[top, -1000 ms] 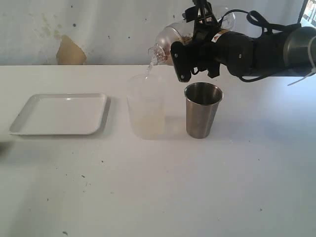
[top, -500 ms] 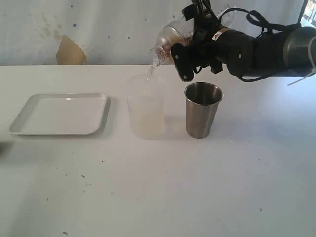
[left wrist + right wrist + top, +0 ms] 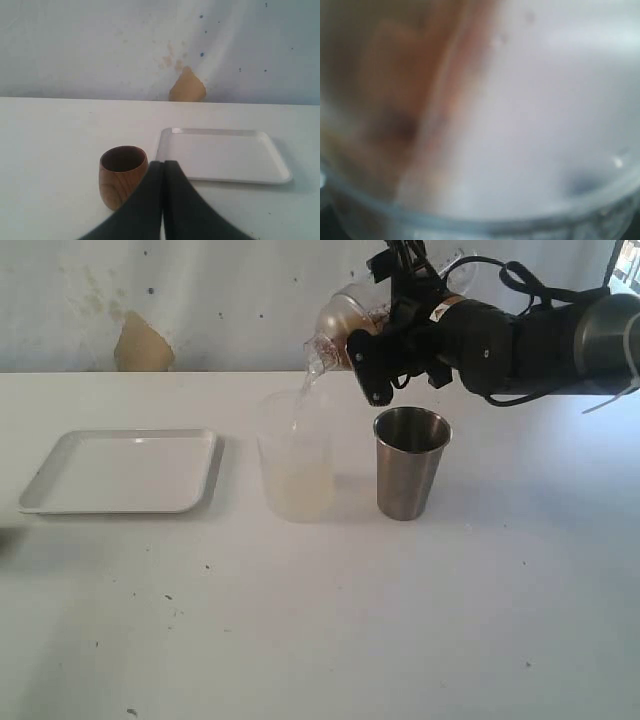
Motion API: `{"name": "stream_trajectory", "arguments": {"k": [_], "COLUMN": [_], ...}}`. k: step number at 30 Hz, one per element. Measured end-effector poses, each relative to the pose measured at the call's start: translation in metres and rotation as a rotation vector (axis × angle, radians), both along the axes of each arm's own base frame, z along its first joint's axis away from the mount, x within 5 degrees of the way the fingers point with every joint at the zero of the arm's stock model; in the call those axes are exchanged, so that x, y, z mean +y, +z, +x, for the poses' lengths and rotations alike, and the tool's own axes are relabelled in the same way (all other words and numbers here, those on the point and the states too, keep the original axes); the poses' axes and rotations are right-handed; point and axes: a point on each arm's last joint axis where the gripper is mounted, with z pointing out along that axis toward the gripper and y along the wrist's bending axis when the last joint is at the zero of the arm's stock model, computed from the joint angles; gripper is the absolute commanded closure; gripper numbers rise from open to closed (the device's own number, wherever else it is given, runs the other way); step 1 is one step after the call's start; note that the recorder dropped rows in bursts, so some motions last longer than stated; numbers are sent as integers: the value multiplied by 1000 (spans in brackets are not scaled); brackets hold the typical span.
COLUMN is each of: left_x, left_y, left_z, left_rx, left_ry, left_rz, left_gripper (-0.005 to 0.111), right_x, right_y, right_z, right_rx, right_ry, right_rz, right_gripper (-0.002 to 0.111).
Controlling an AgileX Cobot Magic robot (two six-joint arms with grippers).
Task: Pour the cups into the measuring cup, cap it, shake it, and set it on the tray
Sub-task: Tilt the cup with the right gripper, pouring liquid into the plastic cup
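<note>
Exterior view: right arm tips a cup over the measuring cup

White tray (image 3: 120, 472) lies at the left of the worktop. Measuring cup (image 3: 295, 465) stands upright at centre, pale liquid low inside. Above it the right gripper (image 3: 362, 348), jaws wide around a tilted translucent cup (image 3: 338, 320), sends down a thin stream. Steel tumbler (image 3: 410, 465) stands just right. Left wrist view: left gripper (image 3: 163, 167), jaws pressed together, near the wooden cup (image 3: 122, 175).

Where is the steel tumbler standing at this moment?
In the exterior view the steel tumbler stands upright on the table, a little right of centre, close beside the measuring cup on that cup's right, not touching it.
</note>
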Motion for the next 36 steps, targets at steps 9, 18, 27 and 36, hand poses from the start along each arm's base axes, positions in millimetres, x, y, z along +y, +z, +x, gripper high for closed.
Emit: {"name": "stream_trajectory", "arguments": {"k": [9, 18, 27, 36], "left_x": [0, 0, 0, 0], "left_y": [0, 0, 0, 0], "left_z": [0, 0, 0, 0], "left_rx": [0, 0, 0, 0], "left_ry": [0, 0, 0, 0], "left_rz": [0, 0, 0, 0], "left_gripper": [106, 106, 106, 106], "right_x": [0, 1, 3, 8], "right_y": [4, 4, 6, 7], "right_z": [1, 0, 0, -1], "right_rx": [-43, -58, -87, -95], "right_ry": [-6, 23, 40, 59], "right_rz": [2, -45, -74, -87], "right_gripper": [108, 108, 108, 108]}}
